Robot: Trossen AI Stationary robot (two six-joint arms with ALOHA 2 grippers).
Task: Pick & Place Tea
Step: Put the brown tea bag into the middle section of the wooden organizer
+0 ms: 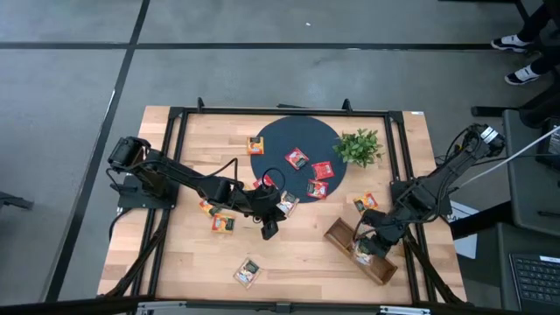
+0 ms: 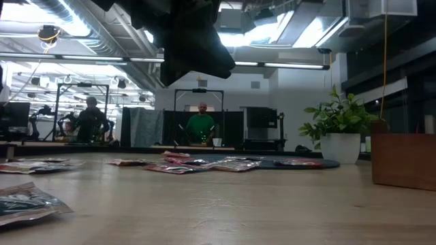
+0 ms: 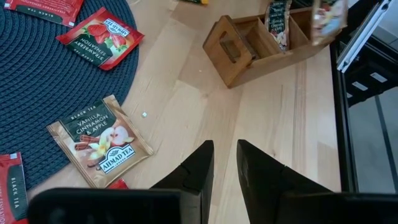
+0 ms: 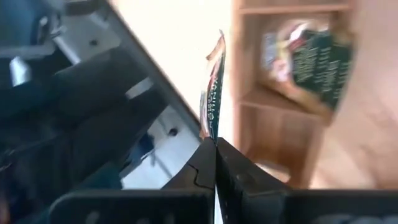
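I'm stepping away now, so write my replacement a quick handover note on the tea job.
Right gripper: shut on a packet, held edge-up over the tray.
Left gripper: jaws slightly open, empty, above bare table near the mat.
Done: one packet stands in the tray.
Left: packets on the mat, such as the strawberry one, and loose on the table.
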